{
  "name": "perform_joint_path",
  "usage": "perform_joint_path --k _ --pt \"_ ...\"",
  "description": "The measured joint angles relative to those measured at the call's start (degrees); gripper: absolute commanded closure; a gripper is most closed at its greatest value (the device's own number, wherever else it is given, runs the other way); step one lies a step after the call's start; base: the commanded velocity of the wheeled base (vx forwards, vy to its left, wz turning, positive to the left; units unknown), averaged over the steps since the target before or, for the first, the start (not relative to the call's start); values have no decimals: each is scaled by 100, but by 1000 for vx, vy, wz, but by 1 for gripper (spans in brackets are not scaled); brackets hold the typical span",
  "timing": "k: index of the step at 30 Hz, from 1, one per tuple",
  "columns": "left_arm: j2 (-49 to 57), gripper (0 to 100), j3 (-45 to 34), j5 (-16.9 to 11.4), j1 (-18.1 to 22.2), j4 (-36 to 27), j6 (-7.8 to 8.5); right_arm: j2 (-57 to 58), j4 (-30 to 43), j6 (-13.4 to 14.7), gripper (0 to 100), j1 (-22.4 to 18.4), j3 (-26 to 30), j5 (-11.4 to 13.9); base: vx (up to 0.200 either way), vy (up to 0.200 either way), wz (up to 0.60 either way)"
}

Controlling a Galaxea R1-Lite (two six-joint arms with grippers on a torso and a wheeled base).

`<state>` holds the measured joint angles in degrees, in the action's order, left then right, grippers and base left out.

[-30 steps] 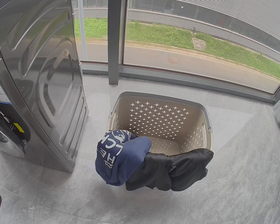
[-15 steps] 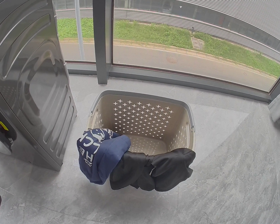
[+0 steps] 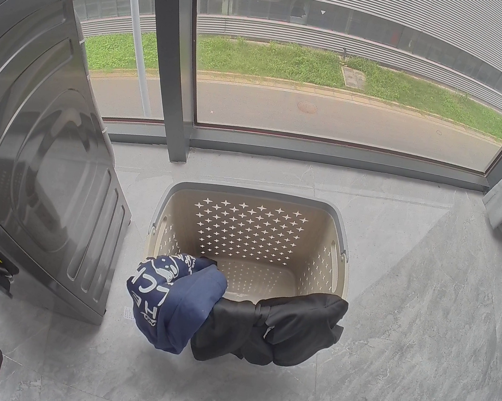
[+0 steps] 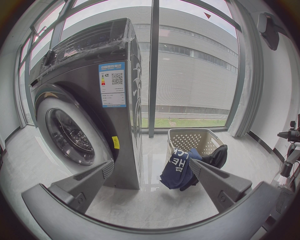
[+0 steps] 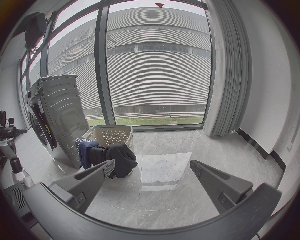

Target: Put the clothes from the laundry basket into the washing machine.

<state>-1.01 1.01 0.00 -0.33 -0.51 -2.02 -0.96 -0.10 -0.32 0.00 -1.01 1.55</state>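
Locate the dark grey steel front-loading washing machine (image 3: 39, 143) at 9 o'clock in the head view; its round glass door (image 4: 70, 137) appears open in the left wrist view. The beige plastic laundry basket with star-shaped perforations (image 3: 258, 194) stands on the floor at 12 o'clock, just beside the machine's side panel. Two garments hang over the basket's 6 o'clock rim, touching each other: a crumpled black garment (image 3: 280, 329) toward 5 o'clock and a navy blue garment with white lettering (image 3: 174, 299) toward 7 o'clock. The left gripper (image 4: 151, 163) sits low at 7 o'clock and the right gripper (image 5: 151, 164) low at 5 o'clock, each with fingers spread wide and holding nothing, well apart from the basket. Treat this as the approach step; no garment is picked yet. Your next move probably calls for lowering one gripper onto a raised fold at the rim and pinching it.
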Motion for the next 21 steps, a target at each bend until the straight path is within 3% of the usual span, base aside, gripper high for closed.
perform_joint_path --k 4,13,19,21 --pt "0 0 0 -2 2 -2 2 0 5 0 0 0 0 0 200 0 0" --pt "-2 0 0 0 0 0 0 0 2 2 0 2 0 1 0 0 0" --pt "0 0 0 0 -2 -2 -5 0 2 0 0 0 0 0 0 -200 0" --pt "0 0 0 0 0 -2 -7 0 2 0 0 0 0 0 0 0 0"
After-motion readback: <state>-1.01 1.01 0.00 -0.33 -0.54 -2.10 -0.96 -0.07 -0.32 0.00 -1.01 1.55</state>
